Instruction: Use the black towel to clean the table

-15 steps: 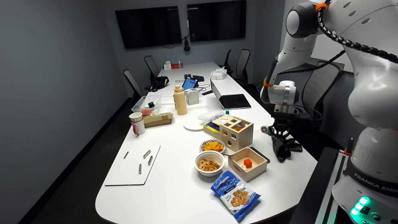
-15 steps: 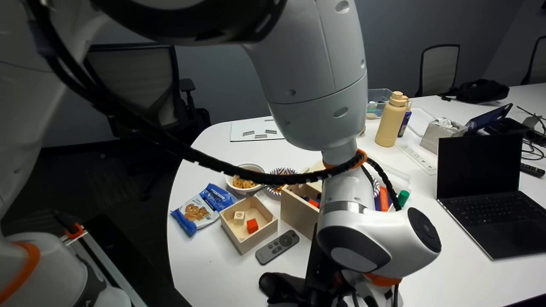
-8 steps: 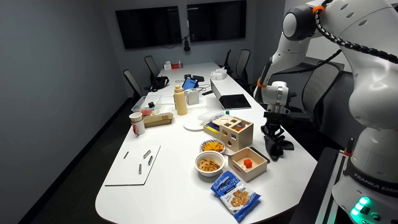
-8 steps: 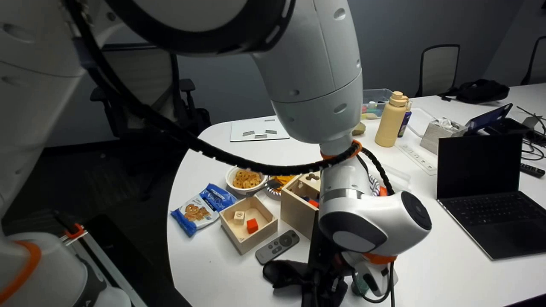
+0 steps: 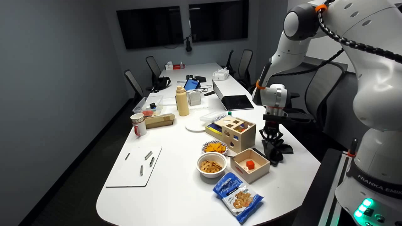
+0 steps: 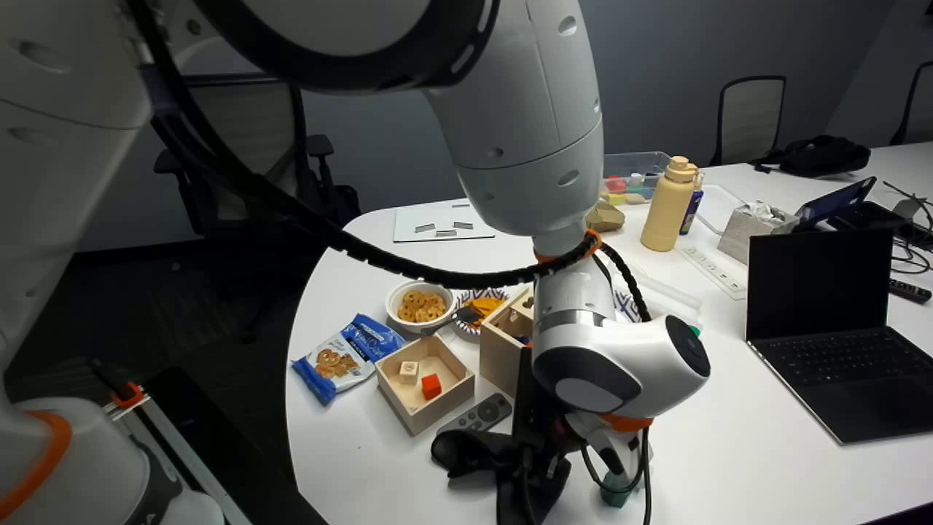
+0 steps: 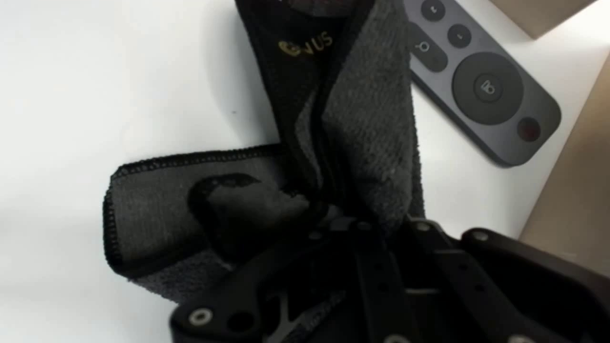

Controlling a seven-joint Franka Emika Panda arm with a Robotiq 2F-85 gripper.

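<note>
The black towel [image 7: 376, 119] hangs bunched and folded below my gripper [image 7: 391, 233]. In the wrist view one fold runs up and another spreads left over the white table [image 7: 143, 71]. The gripper is shut on the towel's upper part, and its fingertips are partly hidden in the dark cloth. In both exterior views the towel [image 5: 274, 155] [image 6: 474, 453] hangs at the table surface beside the remote. I cannot tell how firmly it touches the table. A small dark speck [image 7: 234, 112] lies on the table left of the towel.
A grey remote [image 7: 491, 90] lies right beside the towel. An open wooden tray [image 5: 259, 173] with cubes and a wooden shape box [image 5: 248, 138] stand close by. A blue snack bag [image 5: 238, 197], a white bowl [image 5: 202, 172] and a laptop [image 6: 816, 292] are farther off. A green object [image 6: 617, 492] stands near the wrist.
My gripper has carried the towel towards the wooden tray and remote. The towel now partly covers the remote's near end in an exterior view. The grip has stayed shut.
</note>
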